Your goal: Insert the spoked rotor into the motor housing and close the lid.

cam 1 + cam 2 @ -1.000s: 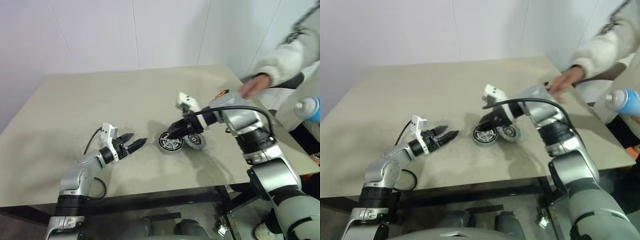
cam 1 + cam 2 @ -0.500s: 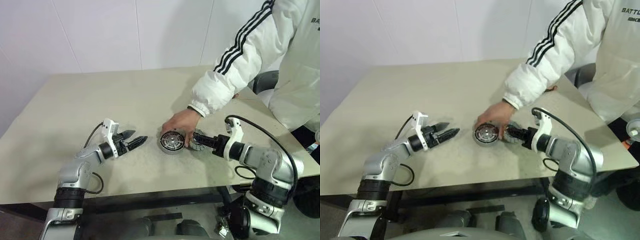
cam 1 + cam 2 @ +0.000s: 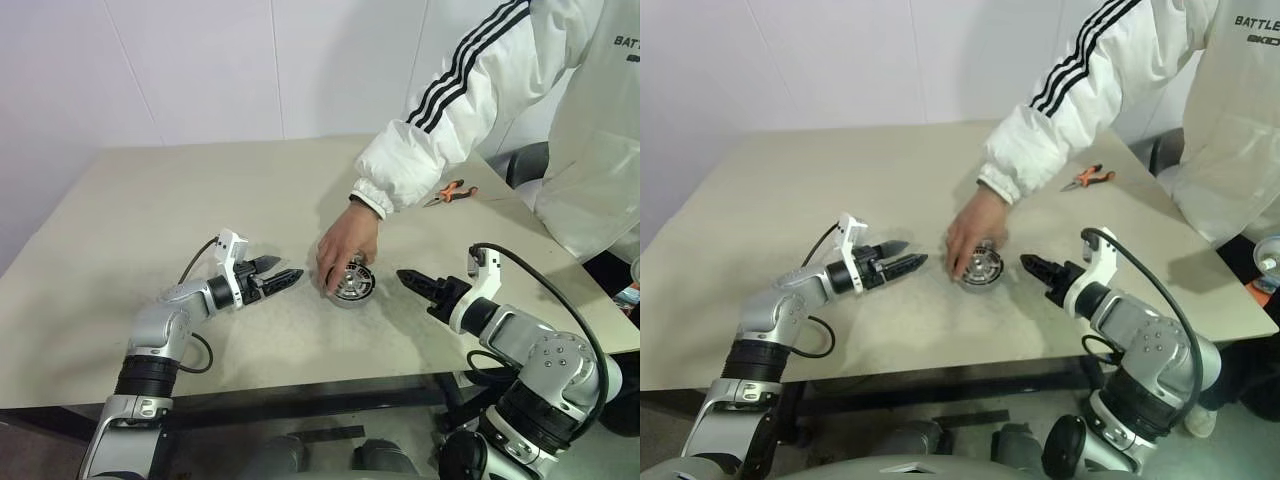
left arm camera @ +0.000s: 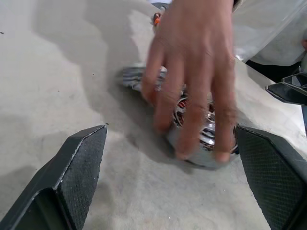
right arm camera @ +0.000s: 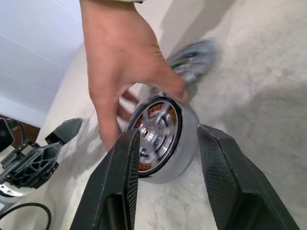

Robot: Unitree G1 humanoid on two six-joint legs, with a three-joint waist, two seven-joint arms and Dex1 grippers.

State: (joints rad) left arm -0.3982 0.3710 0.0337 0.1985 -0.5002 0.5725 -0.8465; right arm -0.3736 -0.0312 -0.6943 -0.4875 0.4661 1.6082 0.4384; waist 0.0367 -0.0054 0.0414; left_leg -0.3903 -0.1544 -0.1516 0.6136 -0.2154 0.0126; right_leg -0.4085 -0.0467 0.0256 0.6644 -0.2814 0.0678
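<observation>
A person's hand (image 3: 345,246), reaching out of a white jacket sleeve with black stripes (image 3: 450,110), rested its fingertips on the short round silver-and-dark metal motor housing (image 3: 350,282) near the middle of the beige counter (image 3: 150,210), somewhat toward its front edge. In the right wrist view the housing (image 5: 160,139) showed copper-orange windings and a silver spoked part seated at its centre, most likely the thin shiny spoked rotor (image 5: 157,132). A blurred flat grey round piece (image 5: 194,55), which may have been the lid, lay just beside the housing on its far side, partly behind the hand; the blur made it hard to be sure.

The left gripper (image 3: 282,278) hovered just above the counter on the housing's left, near it but apart, its two black fingers spread wide with nothing between them. The right gripper (image 3: 412,281) pointed at the housing from the right, also apart from it, its fingers parted and empty.

Orange-handled pliers (image 3: 451,190) lay well apart near the counter's far right edge.
</observation>
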